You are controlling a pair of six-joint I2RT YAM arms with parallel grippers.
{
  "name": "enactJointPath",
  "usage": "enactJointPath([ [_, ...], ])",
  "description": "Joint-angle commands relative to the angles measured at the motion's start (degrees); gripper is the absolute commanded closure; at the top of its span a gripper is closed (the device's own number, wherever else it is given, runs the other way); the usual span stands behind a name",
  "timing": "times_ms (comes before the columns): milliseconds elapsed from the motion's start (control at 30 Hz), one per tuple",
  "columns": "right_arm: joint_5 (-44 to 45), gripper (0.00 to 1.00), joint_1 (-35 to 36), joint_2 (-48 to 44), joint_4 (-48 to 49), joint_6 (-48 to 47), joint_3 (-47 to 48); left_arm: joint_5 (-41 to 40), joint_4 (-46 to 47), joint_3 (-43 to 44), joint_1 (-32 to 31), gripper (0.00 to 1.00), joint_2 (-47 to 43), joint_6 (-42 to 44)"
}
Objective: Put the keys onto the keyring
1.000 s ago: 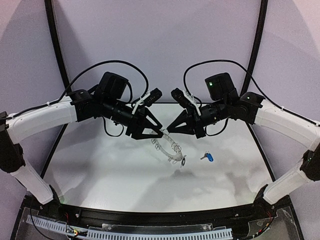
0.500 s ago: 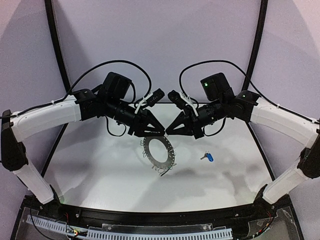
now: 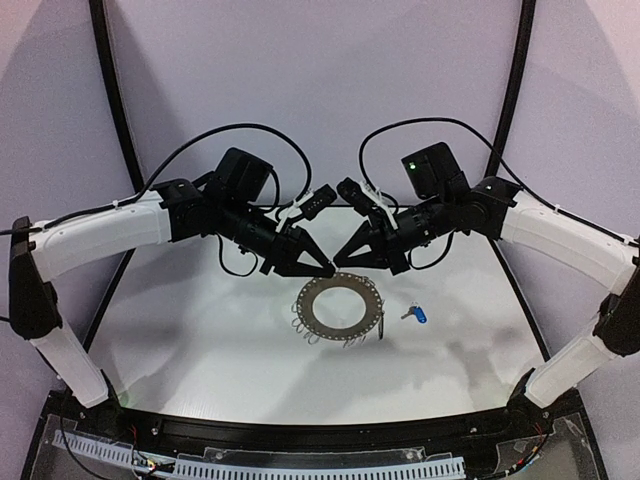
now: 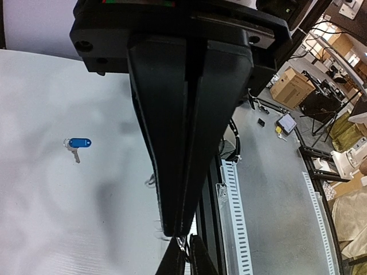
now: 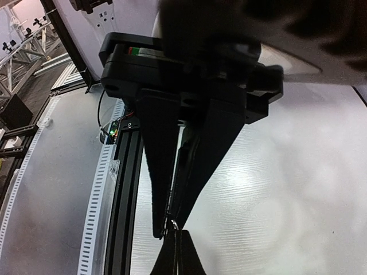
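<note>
Keyring [image 3: 310, 310] hanging above bench; both jaws tip to tip by its far rim

Item 1, keyring: dark grey metal ring, hanging from my jaw tips above the middle of my white bench [image 3: 200, 340]. The bench shows through its large centre hole. Small wire clips [image 3: 345, 342] fringe the near rim.

Item 2, key with black tag [image 3: 380, 325]: at the ring's right rim, against it. Whether it is clipped on I cannot tell.

Item 3, key with blue tag [image 3: 416, 315]: loose on the bench, just right of the ring and apart from it. It is also seen from my left wrist [image 4: 78, 143].

Item 4, left jaws: by the ring's far rim in the top view. Whether they alone hold the ring I cannot tell. The fingers [image 4: 160, 143] are pressed together along their length, clenched. A small glint of wire sits at the tips, too small to name.

Item 5, right jaws: opposite, tips almost meeting my left tips. The fingers [image 5: 157, 172] show a narrow wedge of gap between them. Clenched or released, I cannot tell.
</note>
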Motion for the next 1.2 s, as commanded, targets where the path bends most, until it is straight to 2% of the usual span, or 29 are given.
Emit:
enactJointPath([
  [0, -1.64, 1.00, 0.32, 0.27, -0.05, -0.51, 2.06, -0.44, 0.94, 0.97, 0.26, 0.99, -0.60, -0.92],
  [233, 1.43, 1.00, 0.32, -1.55, 2.78, 0.83, 0.51, -3.34, 0.87, -0.16, 0.26, 0.99, -1.30, -1.09],
  [267, 1.97, 0.97, 0.32, -2.71, 4.43, 1.21, -0.16, -4.48, 0.46, -0.39, 0.26, 0.99, -1.37, -1.02],
  [333, 1.91, 0.81, 0.35, -4.33, 6.47, 2.11, -1.38, -4.98, -0.11, -0.47, 0.30, 0.99, -1.48, -0.74],
  [367, 2.24, 0.67, 0.36, -5.62, 7.96, 2.75, -2.44, -5.24, -0.12, -0.82, 0.27, 0.99, -1.75, -0.81],
  [433, 3.74, 0.61, 0.33, -7.73, 10.21, 3.67, -4.10, -5.29, 0.76, -1.91, 0.26, 0.99, -2.46, -0.67],
  [467, 5.99, 0.54, 0.21, -9.19, 11.69, 4.43, -5.22, -5.47, 1.64, -3.00, 0.26, 0.99, -3.31, -0.19],
  [533, 11.75, 0.48, 0.00, -12.68, 16.56, 7.78, -9.00, -6.37, 4.41, -6.64, 0.26, 0.99, -5.76, 2.46],
  [567, 14.47, 0.41, -0.05, -14.82, 18.54, 9.04, -10.67, -6.70, 6.46, -9.06, 0.26, 0.99, -6.61, 4.37],
  [633, 20.00, 0.07, -0.22, -18.16, 21.88, 11.23, -14.03, -6.96, 8.14, -11.56, 0.26, 0.99, -9.37, 9.16],
  [667, 23.79, 0.02, -0.36, -19.70, 23.77, 12.06, -15.98, -6.24, 9.33, -14.16, 0.26, 0.99, -11.41, 11.04],
  [733, 29.55, 0.02, -0.61, -23.14, 25.86, 14.64, -20.26, -4.88, 10.90, -17.33, 0.26, 0.99, -14.11, 17.36],
  [800, 35.81, 0.02, -1.53, -25.03, 24.74, 18.00, -22.31, -4.79, 10.83, -18.68, 0.26, 0.99, -16.09, 18.40],
  [867, 38.44, 0.02, -2.95, -25.77, 21.26, 20.20, -22.67, -4.59, 8.63, -18.14, 0.26, 0.99, -16.39, 19.74],
  [933, 42.79, 0.02, -4.59, -25.73, 16.06, 22.64, -22.69, -6.56, 9.89, -18.56, 0.26, 0.99, -16.88, 18.34],
  [1033, 48.95, 0.05, -10.16, -20.64, -0.24, 31.50, -20.74, -9.66, 13.89, -22.17, 0.30, 0.99, -19.50, 19.86],
  [1133, 45.92, 0.07, -14.08, -16.79, -3.77, 33.86, -22.27, -9.57, 14.02, -23.62, 0.27, 0.99, -20.59, 21.74],
  [1167, 41.65, 0.08, -16.47, -14.51, -3.62, 33.76, -23.64, -8.95, 13.57, -23.86, 0.28, 0.99, -21.30, 22.16],
])
